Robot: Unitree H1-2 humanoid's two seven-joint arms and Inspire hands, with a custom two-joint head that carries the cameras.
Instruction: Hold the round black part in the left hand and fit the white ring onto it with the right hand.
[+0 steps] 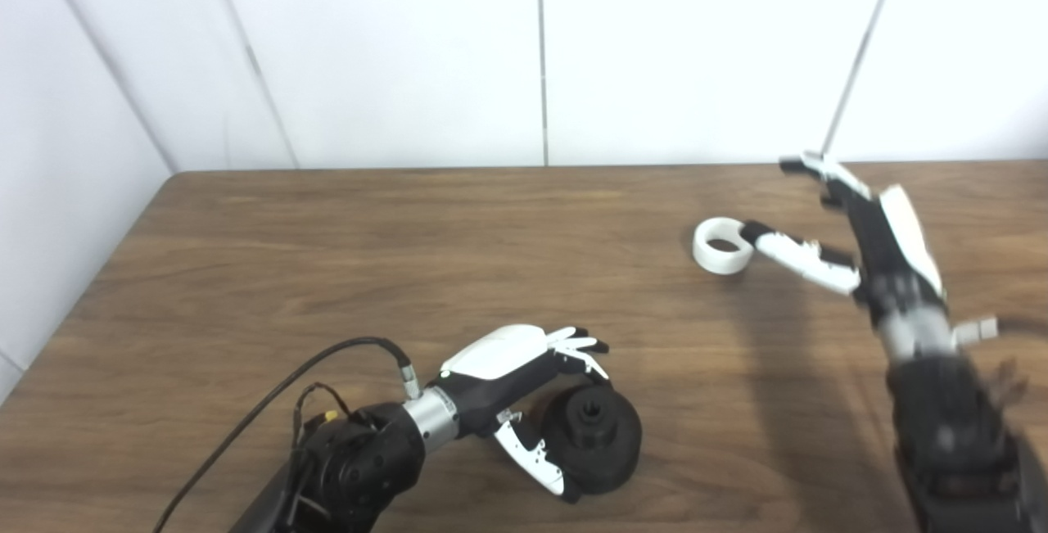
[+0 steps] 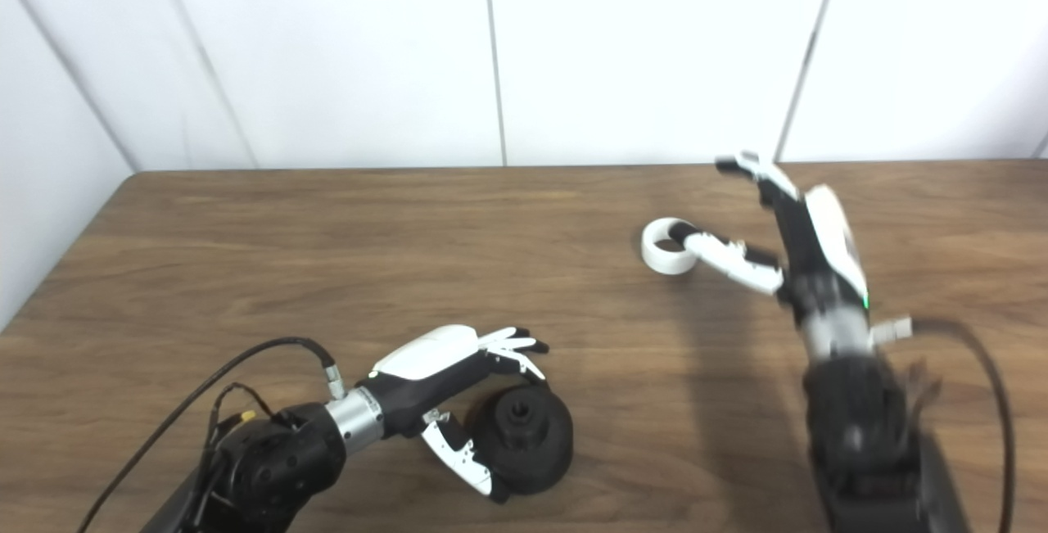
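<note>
The left hand point(image 1: 524, 369) cups the black part point(image 1: 598, 439) on the near table point(image 1: 327, 255), while the right hand point(image 1: 851, 238), spread, thumb touching the far-right ring point(image 1: 722, 246), has yet to grasp and fit it.

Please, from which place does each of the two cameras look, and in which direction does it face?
Left eye view: on the head, looking down and forward at the table; both arms and hands show.
Right eye view: beside it, slightly to the right, facing the same way; same arms.
Shared: left hand around the black part, right hand open, thumb at the white ring, white wall behind.
</note>
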